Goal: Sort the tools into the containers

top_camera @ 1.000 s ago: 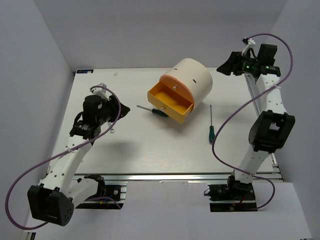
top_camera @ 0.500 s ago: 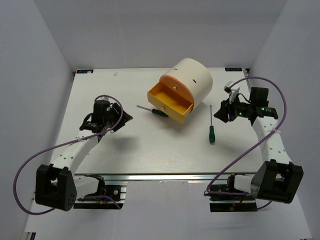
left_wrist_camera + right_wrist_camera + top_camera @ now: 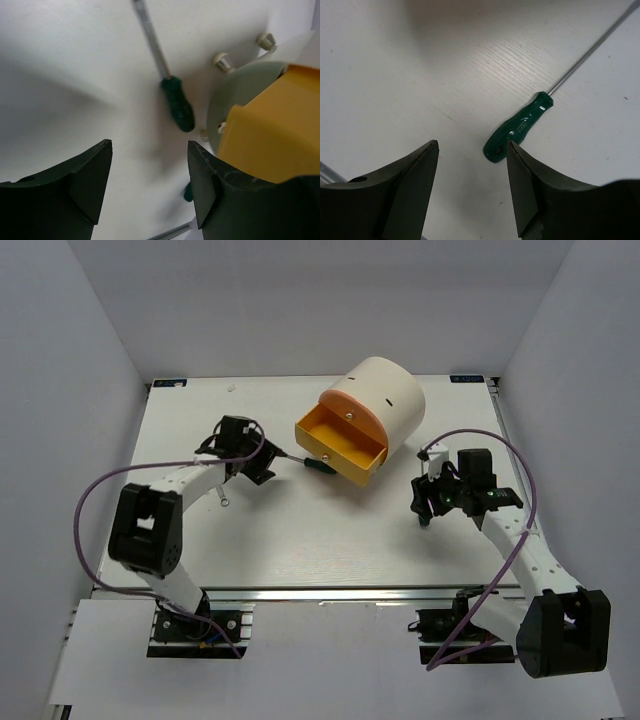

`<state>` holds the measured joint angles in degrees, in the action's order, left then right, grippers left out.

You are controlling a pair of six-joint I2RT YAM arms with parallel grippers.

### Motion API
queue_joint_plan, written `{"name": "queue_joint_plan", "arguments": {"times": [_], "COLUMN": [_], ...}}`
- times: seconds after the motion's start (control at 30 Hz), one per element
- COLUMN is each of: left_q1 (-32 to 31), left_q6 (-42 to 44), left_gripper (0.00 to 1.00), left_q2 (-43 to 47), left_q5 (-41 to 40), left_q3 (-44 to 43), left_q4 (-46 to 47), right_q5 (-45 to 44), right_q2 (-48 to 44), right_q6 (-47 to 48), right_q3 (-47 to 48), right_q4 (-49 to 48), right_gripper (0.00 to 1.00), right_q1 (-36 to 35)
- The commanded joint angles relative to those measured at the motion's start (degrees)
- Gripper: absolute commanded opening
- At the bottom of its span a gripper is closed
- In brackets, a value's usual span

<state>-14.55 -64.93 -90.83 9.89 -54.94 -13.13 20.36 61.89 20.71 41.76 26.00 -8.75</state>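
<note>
The cream drum cabinet point(image 3: 385, 390) lies at the back centre with its orange drawer point(image 3: 352, 468) pulled open. One green-handled screwdriver point(image 3: 308, 463) lies just left of the drawer. My left gripper point(image 3: 262, 468) is open and empty at its shaft end; in the left wrist view the screwdriver point(image 3: 177, 104) lies ahead of the left gripper point(image 3: 149, 150), beside the orange drawer point(image 3: 270, 135). A second screwdriver point(image 3: 517, 131) lies right of the cabinet. My right gripper point(image 3: 423, 502) is open just above it, and in the right wrist view the handle end sits by the right finger point(image 3: 530, 190).
A small silver wrench point(image 3: 222, 502) lies on the white table point(image 3: 320, 540) under the left arm. Grey walls enclose the table on three sides. The purple cables loop beside both arms.
Both arms have swung inward. The left gripper moved right to the screwdriver by the drawer. The right gripper came down from the back right corner to the right screwdriver.
</note>
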Motion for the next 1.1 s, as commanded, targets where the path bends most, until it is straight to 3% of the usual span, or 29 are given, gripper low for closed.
{"name": "queue_joint_plan", "arguments": {"times": [0.0,0.33,0.57,0.8,1.07], "left_q1": [-3.11,-3.38,-3.3,-3.3,-3.12], "left_q6": [-6.95,-17.25,-18.48,-18.66,-18.31], "left_gripper": [0.71,0.69,0.68,0.67,0.63], "left_q2": [-6.1,-19.47,-24.12,-31.42,-38.8], "left_q5": [-1.89,-6.81,-5.15,-5.14,-6.29], "left_q3": [-10.96,-29.07,-30.66,-39.36,-50.94], "left_q4": [-4.79,-25.17,-24.14,-26.95,-38.97], "right_q5": [-3.66,-4.45,-4.28,-3.57,-3.4], "right_q2": [-0.8,-2.65,-3.35,-3.79,-4.85], "right_q6": [-2.17,-3.04,-3.66,-3.92,-4.45], "right_q3": [-0.1,-1.59,-2.56,-3.35,-4.14], "right_q4": [-4.55,-6.48,-8.16,-8.6,-8.86], "right_gripper": [0.63,0.64,0.64,0.64,0.64], "right_q1": [-0.21,-0.12,-0.04,-0.04,-0.04]}}
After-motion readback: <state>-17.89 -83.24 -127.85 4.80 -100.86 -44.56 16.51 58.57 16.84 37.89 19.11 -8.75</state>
